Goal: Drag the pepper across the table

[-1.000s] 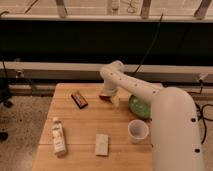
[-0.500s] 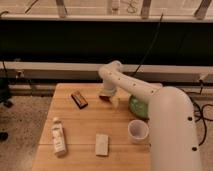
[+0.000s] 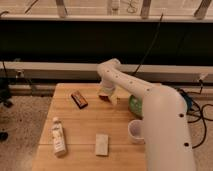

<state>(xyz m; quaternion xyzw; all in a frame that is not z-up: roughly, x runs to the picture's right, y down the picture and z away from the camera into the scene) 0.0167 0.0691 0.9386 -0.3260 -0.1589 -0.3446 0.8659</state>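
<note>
The pepper [image 3: 113, 98] is small and yellow-orange with a reddish end. It lies on the light wooden table [image 3: 80, 122] near the far edge, just left of the green dish. My gripper [image 3: 106, 93] hangs down from the white arm right at the pepper's left end, low over the tabletop and partly covering it. The arm reaches in from the lower right and hides the table's right side.
A dark brown wrapped bar [image 3: 79, 99] lies left of the gripper. A green round dish [image 3: 135, 105] sits right of the pepper and a white cup [image 3: 135, 131] stands nearer. A small bottle [image 3: 58, 136] and a pale packet [image 3: 102, 144] lie at the front.
The gripper has shifted slightly to the left along the far part of the table. The other objects have not moved.
</note>
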